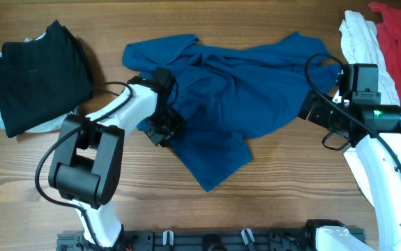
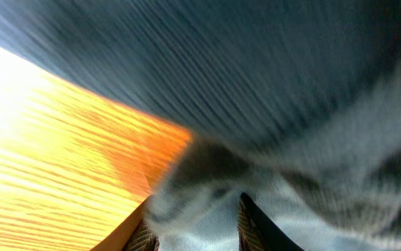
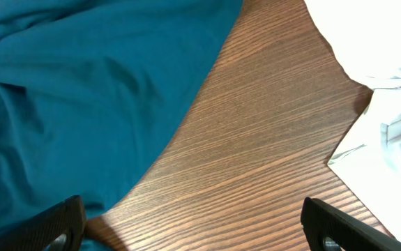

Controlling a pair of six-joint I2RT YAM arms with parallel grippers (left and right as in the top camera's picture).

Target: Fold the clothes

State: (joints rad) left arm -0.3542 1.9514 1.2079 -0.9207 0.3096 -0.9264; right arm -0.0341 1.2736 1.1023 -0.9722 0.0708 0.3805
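Note:
The royal-blue shirt (image 1: pixel 221 97) lies crumpled across the middle of the table. My left gripper (image 1: pixel 162 131) sits at its left edge. In the left wrist view the picture is blurred, and blue cloth (image 2: pixel 270 84) fills the gap of this gripper (image 2: pixel 200 233), whose fingers (image 2: pixel 252 224) stand apart. My right gripper (image 1: pixel 310 108) hovers at the shirt's right edge. In the right wrist view that gripper (image 3: pixel 193 230) is wide open over bare wood, with the shirt's hem (image 3: pixel 81 104) by its left finger and nothing held.
A folded black garment (image 1: pixel 36 73) lies on something white at the far left. A white garment (image 1: pixel 360 38) and a red one (image 1: pixel 399 35) lie at the far right; the white cloth (image 3: pixel 388 104) is close to my right finger. The table (image 1: pixel 284 181) is bare in front.

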